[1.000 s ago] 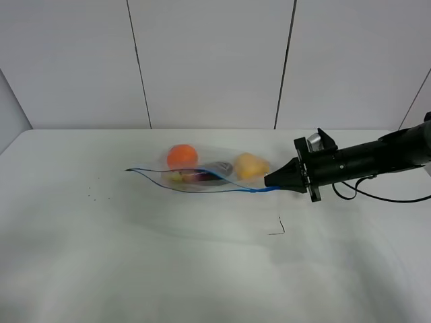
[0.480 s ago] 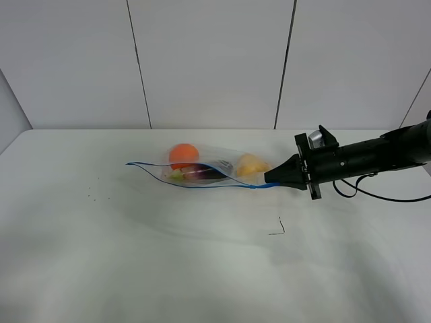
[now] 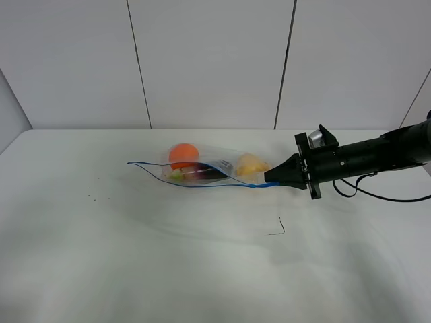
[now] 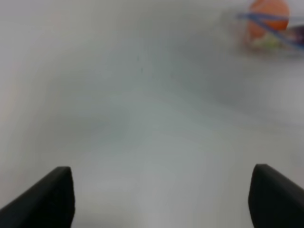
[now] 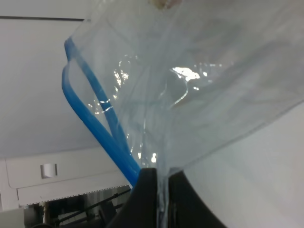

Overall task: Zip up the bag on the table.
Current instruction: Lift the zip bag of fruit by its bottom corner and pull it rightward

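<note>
Tension along the blue zip strip (image 3: 202, 185) is what this step needs, and you have half of it. Your right gripper (image 3: 269, 180) is pinched shut on the bag (image 3: 202, 168) at the strip's right-hand end; its wrist view shows the clear plastic caught between the closed tips, with the two blue tracks running off apart from each other. So the mouth is not sealed. The bag lies toward the back of the table (image 3: 135, 269), near the middle, with the orange (image 3: 182, 155), eggplant (image 3: 209, 173) and pear (image 3: 248, 163) inside, and its far-left end gapes.

Your left gripper (image 4: 161, 190) stands wide and holds nothing. It hangs over bare tabletop, with the bag only a blur at the edge of its view, well apart from it.

Hold the right pinch firm and draw the strip straight, low over the table, so the fruit's weight works as an anchor, not as a load on the plastic. Bring the left gripper in just beside the right one, squarely across the strip with both tracks between its fingers. Close lightly: enough to press the tracks together, not enough to jam. Then run it leftward along the strip to the far end. If the bag starts sliding with it, I judge the squeeze is too hard.
</note>
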You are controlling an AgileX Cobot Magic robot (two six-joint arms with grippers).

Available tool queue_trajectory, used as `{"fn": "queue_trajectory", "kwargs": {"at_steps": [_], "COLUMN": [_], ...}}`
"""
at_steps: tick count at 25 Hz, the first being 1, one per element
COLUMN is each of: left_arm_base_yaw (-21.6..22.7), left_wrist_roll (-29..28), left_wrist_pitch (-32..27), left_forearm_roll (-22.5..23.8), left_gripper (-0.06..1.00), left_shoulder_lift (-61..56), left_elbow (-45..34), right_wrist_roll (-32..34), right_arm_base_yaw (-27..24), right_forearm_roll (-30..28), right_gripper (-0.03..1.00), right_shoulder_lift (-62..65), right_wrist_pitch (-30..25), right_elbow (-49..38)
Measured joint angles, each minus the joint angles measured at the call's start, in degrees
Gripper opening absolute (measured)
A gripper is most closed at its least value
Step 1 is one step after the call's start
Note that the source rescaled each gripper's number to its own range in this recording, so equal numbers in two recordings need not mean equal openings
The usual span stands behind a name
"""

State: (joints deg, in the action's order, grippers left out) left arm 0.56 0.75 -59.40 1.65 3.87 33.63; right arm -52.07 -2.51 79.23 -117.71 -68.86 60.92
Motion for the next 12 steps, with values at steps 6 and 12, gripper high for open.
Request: {"fn": "queue_trajectory", "kwargs": {"at_steps": [6, 12], "left_arm_base_yaw": [0.0, 0.0], "left_wrist_roll": [11.76, 23.09], "left_wrist_pitch": [1.34, 3.97], "left_forearm_roll": [0.0, 0.0], "left_gripper": [1.0, 1.0], "left_shoulder_lift": [17.17, 32.84], "left_elbow": [15.66, 26.58], "right_wrist_roll": [0.0, 1.86], "right_arm_base_yaw": [0.0, 0.0], "right_forearm_roll": [0.07, 2.84], "right_gripper": [0.0, 0.0], "right_shoulder_lift": [0.0, 0.0], "right_wrist_pitch": [0.0, -0.02], "right_elbow": [0.0, 0.0]}}
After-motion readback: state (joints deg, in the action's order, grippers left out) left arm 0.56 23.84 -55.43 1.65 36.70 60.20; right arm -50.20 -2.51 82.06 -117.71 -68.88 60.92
